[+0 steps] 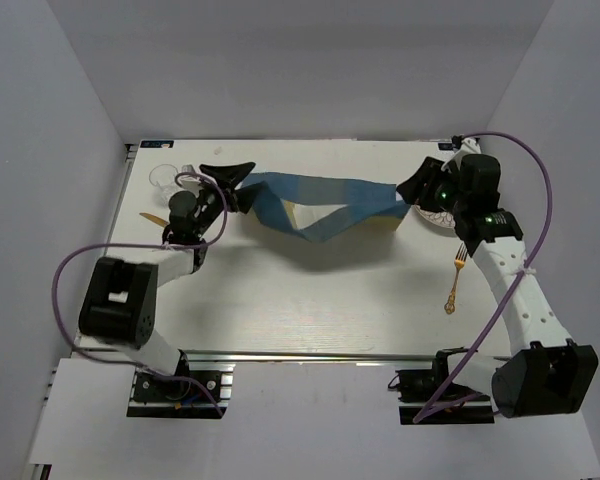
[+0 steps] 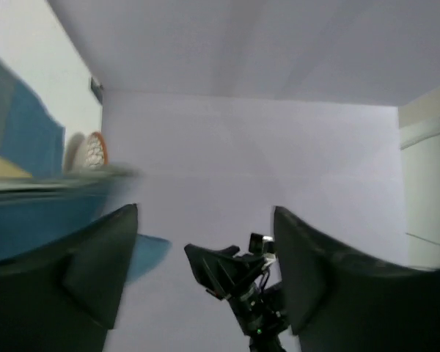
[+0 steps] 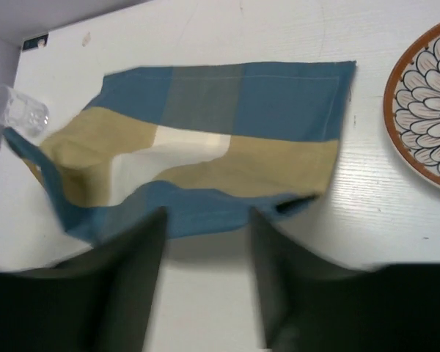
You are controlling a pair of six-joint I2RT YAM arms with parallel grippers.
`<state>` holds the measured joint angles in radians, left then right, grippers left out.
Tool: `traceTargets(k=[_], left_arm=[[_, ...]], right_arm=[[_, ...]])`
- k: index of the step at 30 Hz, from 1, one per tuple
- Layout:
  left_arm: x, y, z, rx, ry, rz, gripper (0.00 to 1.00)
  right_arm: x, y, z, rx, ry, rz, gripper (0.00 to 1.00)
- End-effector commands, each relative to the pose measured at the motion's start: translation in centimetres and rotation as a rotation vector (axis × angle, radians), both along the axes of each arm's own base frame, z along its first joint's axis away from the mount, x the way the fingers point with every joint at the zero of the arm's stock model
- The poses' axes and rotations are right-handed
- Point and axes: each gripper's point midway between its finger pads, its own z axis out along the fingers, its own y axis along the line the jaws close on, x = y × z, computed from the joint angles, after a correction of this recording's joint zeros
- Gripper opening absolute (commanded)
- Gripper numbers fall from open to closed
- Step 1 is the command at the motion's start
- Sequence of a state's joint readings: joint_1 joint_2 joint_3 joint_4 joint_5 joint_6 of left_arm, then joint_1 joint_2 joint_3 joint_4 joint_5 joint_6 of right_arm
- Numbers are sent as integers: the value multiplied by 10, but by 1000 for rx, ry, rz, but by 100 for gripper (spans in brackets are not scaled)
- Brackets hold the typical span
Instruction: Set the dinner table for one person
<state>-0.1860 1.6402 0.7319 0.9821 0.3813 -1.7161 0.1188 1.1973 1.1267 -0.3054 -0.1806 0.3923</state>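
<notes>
Above the white dinner table (image 1: pixel 310 300) is a blue-and-beige placemat (image 1: pixel 325 205), which hangs rumpled and partly folded in the air over the back middle. My left gripper (image 1: pixel 234 183) is open at the placemat's left end; in the left wrist view (image 2: pixel 205 211) blurred blue cloth (image 2: pixel 29 213) sits beside the left finger, not between the jaws. My right gripper (image 1: pixel 418 188) is open at the placemat's right end. In the right wrist view (image 3: pixel 205 220) its fingers hover over bare table just short of the cloth's blue edge (image 3: pixel 205 209). A patterned orange-rimmed plate (image 3: pixel 425 110) lies to the right.
A clear glass (image 1: pixel 163 177) stands at the back left corner. A gold fork (image 1: pixel 454 286) lies on the right side of the table. A gold utensil (image 1: pixel 154 217) pokes out beside the left arm. The plate (image 1: pixel 442 216) is partly under the right arm. White walls enclose the table.
</notes>
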Motion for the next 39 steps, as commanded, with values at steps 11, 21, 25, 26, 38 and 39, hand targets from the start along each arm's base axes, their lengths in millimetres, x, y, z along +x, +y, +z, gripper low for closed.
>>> traceTargets(k=[11, 21, 25, 26, 38, 39], left_arm=[[-70, 57, -5, 727, 240, 170, 98], [-50, -24, -142, 1156, 461, -360, 98], [-61, -28, -181, 1222, 513, -378, 98], [-64, -28, -189, 1252, 534, -375, 98], [-46, -11, -256, 1376, 741, -332, 98], [-43, -9, -257, 1390, 751, -327, 98]], right_arm=[[-45, 12, -5, 49, -61, 82, 89], [-40, 25, -152, -55, 329, 58, 89], [-38, 28, -192, -167, 449, 43, 89], [-35, 26, -199, -201, 471, 30, 89], [30, 9, -262, -466, 655, -131, 89], [33, 9, -268, -481, 663, -123, 89]])
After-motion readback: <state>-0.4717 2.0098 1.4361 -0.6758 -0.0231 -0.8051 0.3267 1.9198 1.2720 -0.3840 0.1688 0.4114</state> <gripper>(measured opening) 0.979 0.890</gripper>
